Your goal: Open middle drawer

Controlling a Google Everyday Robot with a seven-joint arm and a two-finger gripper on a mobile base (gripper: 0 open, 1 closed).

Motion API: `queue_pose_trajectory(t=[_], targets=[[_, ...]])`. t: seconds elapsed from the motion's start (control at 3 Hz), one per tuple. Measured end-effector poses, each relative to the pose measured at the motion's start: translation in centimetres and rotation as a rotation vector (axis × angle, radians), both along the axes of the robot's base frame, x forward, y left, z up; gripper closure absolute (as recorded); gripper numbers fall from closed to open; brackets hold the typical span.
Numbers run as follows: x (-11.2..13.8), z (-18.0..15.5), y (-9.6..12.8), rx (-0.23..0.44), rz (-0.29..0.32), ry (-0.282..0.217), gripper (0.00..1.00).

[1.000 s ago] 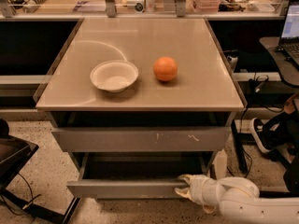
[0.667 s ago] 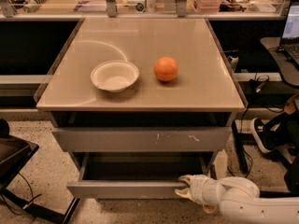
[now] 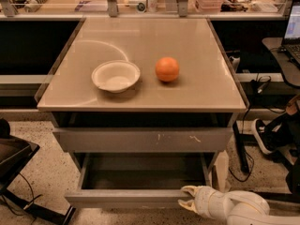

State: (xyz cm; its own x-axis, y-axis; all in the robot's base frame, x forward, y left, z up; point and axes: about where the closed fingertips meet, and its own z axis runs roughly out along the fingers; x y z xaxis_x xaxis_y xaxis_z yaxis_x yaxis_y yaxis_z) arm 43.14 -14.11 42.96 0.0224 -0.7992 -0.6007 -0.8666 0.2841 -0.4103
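The robot's pincer (image 3: 187, 197) sits low at the right end of the middle drawer (image 3: 126, 198), its two cream fingertips (image 3: 189, 190) spread apart, one at the top edge of the grey front and one lower against its face. Whether they actually touch the front cannot be told. The white arm (image 3: 234, 207) runs off behind it to the bottom right corner.

The middle drawer stands pulled out, its plain front extending leftward from the pincer and its shallow grey tray (image 3: 140, 171) lying open just above and to the left. Directly above the pincer, the wider top drawer front (image 3: 140, 139), marked with white scratches, sits below the surface (image 3: 197, 41) with a dark gap between them. The surface's front edge overhangs that drawer.

Farther up and well apart from the pincer, an orange (image 3: 167, 69) rests on the surface slightly to the left, with a white bowl (image 3: 116, 76) beside it farther left, the two not touching.

Speckled floor (image 3: 42, 172) lies open to the left of the pincer, beyond the drawer's left corner. To the right and above the pincer, black cables (image 3: 246, 163) trail across the floor beside the cabinet's side, and a laptop (image 3: 294, 29) sits at the far upper right.
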Motion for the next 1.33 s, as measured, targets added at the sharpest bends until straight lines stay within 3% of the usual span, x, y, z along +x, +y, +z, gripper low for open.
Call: queue_pose_trajectory(t=[1.33], targets=[[-2.8,0.1,0.5,-0.002,0.071,-0.027,1.0]])
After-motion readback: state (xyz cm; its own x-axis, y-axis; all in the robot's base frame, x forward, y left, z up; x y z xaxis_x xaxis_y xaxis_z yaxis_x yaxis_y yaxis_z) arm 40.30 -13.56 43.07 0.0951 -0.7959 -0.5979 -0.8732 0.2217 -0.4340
